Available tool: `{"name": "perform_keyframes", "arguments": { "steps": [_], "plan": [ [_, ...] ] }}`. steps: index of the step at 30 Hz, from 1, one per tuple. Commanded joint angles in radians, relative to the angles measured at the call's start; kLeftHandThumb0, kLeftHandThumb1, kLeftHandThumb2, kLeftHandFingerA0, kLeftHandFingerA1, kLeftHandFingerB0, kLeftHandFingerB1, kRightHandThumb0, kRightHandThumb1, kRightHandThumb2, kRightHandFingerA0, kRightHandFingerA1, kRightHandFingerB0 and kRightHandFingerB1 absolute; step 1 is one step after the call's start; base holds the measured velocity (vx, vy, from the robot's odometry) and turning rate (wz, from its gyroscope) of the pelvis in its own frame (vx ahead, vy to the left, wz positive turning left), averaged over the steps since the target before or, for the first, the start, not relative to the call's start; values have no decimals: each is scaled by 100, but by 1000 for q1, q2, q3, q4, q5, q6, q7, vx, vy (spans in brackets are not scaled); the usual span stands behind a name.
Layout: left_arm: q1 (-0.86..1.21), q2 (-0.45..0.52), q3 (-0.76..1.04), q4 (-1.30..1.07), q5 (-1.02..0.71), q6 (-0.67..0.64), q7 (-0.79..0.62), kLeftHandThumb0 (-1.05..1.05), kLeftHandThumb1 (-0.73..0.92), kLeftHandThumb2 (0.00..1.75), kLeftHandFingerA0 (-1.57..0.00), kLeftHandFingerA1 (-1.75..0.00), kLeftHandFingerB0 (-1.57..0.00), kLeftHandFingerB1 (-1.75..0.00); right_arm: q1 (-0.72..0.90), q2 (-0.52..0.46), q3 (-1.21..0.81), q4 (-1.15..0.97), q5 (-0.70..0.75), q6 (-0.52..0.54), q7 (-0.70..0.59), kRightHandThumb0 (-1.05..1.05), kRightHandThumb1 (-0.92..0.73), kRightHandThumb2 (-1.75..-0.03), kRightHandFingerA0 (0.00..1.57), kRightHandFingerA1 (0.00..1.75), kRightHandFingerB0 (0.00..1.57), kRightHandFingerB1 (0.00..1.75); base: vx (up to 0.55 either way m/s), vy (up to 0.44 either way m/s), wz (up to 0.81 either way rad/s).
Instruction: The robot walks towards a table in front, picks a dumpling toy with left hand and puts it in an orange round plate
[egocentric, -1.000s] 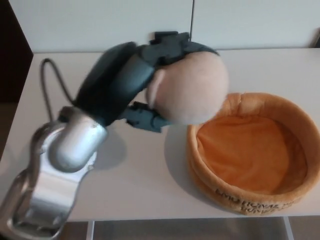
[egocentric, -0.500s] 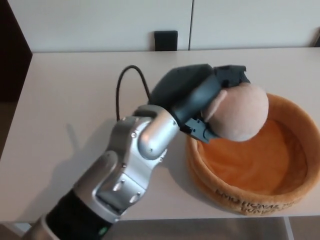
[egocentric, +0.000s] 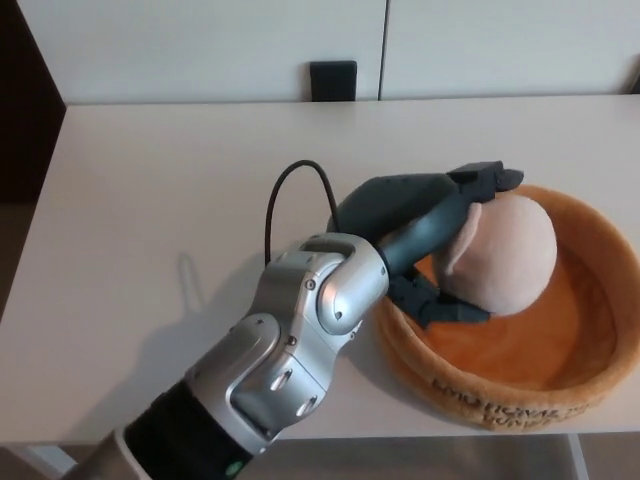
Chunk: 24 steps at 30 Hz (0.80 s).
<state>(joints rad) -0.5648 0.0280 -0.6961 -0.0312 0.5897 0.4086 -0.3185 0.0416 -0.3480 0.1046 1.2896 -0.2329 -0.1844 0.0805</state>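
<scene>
The beige dumpling toy (egocentric: 508, 253) sits low inside the orange round plush plate (egocentric: 590, 375), toward its left side. My left hand (egocentric: 425, 225) reaches over the plate's left rim with its dark fingers (egocentric: 487, 180) spread open at the toy's left side, above and below it. The silver forearm (egocentric: 290, 350) runs from the bottom left of the head view up to the plate. My right hand does not show.
The plate stands on a pale table (egocentric: 180, 200) near its front right edge. A small black box (egocentric: 332, 80) stands at the table's far edge against the white wall. A black cable (egocentric: 290, 195) loops above my wrist.
My left hand has carried the dumpling toy rightward from beside the plate to over it and then lowered it down inside the plate.
</scene>
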Motion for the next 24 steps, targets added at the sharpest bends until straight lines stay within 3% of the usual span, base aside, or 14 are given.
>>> {"name": "perform_keyframes", "arguments": {
  "steps": [1, 4, 16, 17, 18, 23, 24],
  "plan": [
    [-36, 65, -35, -68, 37, 99, -191, -87, 48, 91, 0, -1, 0, 0, -7, 0, -8, 1, 8, 16, 14, -33, -71, -60, 57, 43, 30, 31, 0, 0, 0],
    [-55, 87, -41, -82, 41, 102, -219, -74, 43, 85, 0, 0, 0, -5, -16, -1, -9, 0, 9, 25, 21, -33, -70, -60, 55, 42, 28, 30, 0, 0, 0],
    [-49, 118, -42, -98, 44, 85, -259, -73, 41, 87, 0, 0, 0, -3, -17, 0, 2, 13, -3, 21, 9, -33, -69, -61, 56, 46, 28, 30, 0, 0, 0],
    [-53, 123, -42, -96, 46, 89, -271, -100, 43, 70, 0, -3, 0, 0, -17, 1, 1, 11, -2, 19, 8, -33, -69, -62, 57, 51, 27, 31, 0, 0, 0],
    [-57, 126, -41, -97, 50, 93, -279, -77, 41, 89, 0, 0, 0, -3, -18, 2, 1, 11, -1, 19, 6, -31, -68, -61, 57, 70, 27, 30, 0, 0, 0],
    [-59, 122, -31, -98, 52, 97, -287, -79, 41, 90, 0, 0, 0, -1, -17, 1, -11, -1, 12, 17, 17, -31, -66, -60, 57, 78, 27, 30, 0, 0, 0],
    [-59, 120, -28, -99, 53, 106, -291, -83, 43, 91, 0, 0, 0, 0, -20, 2, -6, -1, 5, 21, 11, -31, -65, -60, 57, 88, 27, 30, 0, 0, 0]
  ]
}}
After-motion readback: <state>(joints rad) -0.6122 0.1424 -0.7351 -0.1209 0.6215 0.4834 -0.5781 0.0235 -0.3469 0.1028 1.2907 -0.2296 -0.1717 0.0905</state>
